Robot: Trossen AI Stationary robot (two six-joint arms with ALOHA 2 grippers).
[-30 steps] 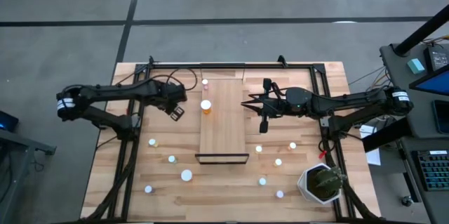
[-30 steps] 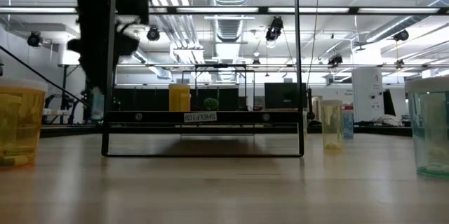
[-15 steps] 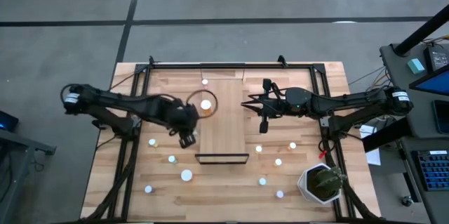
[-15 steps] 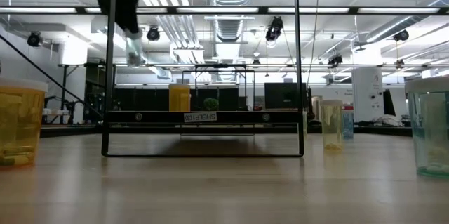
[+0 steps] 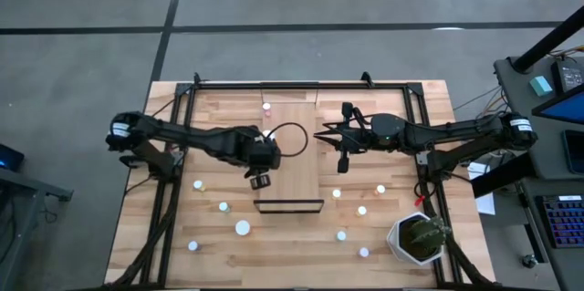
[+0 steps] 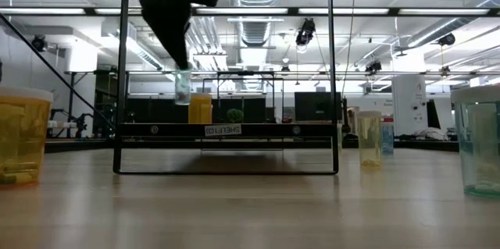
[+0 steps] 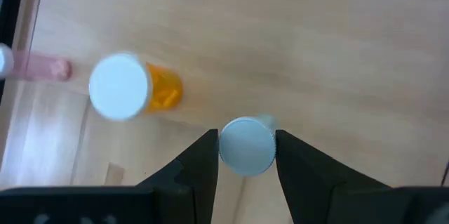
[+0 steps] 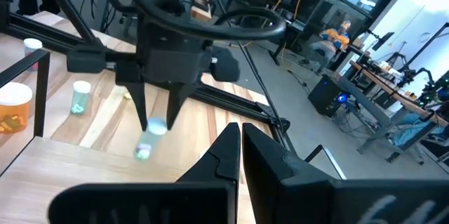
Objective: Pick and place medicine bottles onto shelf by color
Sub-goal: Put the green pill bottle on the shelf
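Over the shelf [image 5: 290, 159], near its railed end, the left gripper [image 7: 246, 155] hangs with its fingers [image 7: 198, 164] closed on the white cap of a small pale-bodied medicine bottle [image 7: 246, 145], held upright and clear of the wood. The bottle looks light and rigid, a smooth plastic cylinder likely to slip or swing if pinched loosely; the cap, where it is gripped now, seems the surest place to take it, the body below being narrow and slick. Just beyond it on the shelf stands an orange bottle [image 7: 133, 89] with a white cap, and farther toward the shelf's far end a smaller pinkish one [image 5: 266, 107] sits on the plank. Off the shelf's other side the right gripper [image 5: 342, 161] waits, its fingers pressed together with nothing between them. More white-capped bottles [image 5: 242, 228] dot the table [image 5: 182, 264] around the shelf's railed end, with a potted plant [image 5: 420, 238] at the table's corner.
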